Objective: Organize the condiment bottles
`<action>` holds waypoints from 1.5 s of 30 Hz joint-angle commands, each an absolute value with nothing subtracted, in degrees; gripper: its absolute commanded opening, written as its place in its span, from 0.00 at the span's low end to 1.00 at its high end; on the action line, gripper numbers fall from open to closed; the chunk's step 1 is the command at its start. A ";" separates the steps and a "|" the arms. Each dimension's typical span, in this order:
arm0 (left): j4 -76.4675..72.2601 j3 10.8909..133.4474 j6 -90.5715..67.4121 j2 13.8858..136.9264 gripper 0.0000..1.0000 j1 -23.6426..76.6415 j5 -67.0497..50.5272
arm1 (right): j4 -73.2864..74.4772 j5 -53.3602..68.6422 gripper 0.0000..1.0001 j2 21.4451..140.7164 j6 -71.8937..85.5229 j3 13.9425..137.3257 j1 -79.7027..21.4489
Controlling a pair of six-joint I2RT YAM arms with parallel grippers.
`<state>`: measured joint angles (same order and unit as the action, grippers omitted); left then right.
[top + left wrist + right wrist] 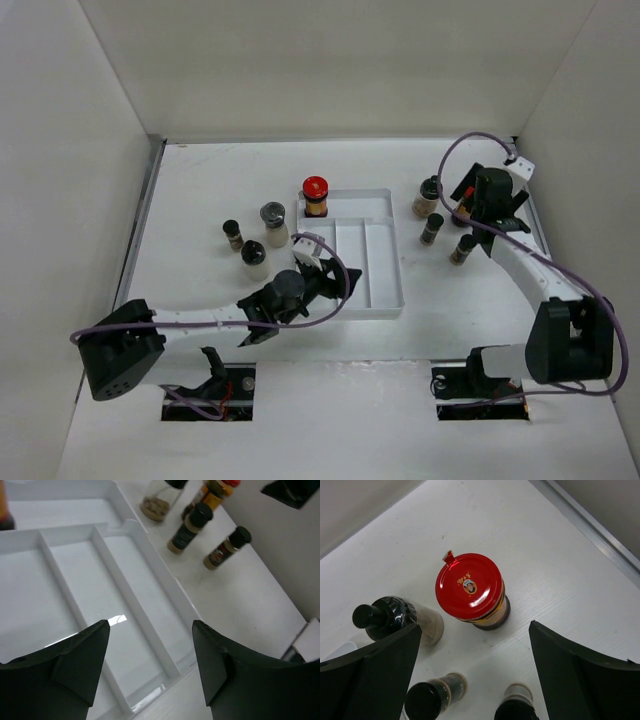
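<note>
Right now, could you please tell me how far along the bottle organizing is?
Barely begun. Done: one red-capped jar stands in the tray's back compartment. In hand: nothing; the right fingers are open above a second red jar, the left fingers open over bare slots. Left: that jar, three bottles left of the tray and three more right of it.

My left gripper (150, 630), black jaws parted, hangs above a white divided plastic tray (30, 595); beyond its rim, a slim dark black-capped spice jar (189, 530) and a matching second jar (227, 547) stand on the white tabletop (240, 605).
</note>
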<state>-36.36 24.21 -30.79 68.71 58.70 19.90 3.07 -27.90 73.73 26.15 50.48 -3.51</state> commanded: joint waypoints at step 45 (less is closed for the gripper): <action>-65.92 10.73 -33.75 66.81 0.79 60.34 21.00 | -0.61 -29.89 0.45 72.76 17.14 74.43 -21.29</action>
<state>-60.14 11.94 -33.50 70.59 60.77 17.04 5.58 -31.97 70.72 17.47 69.87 -15.90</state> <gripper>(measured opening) 0.788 0.759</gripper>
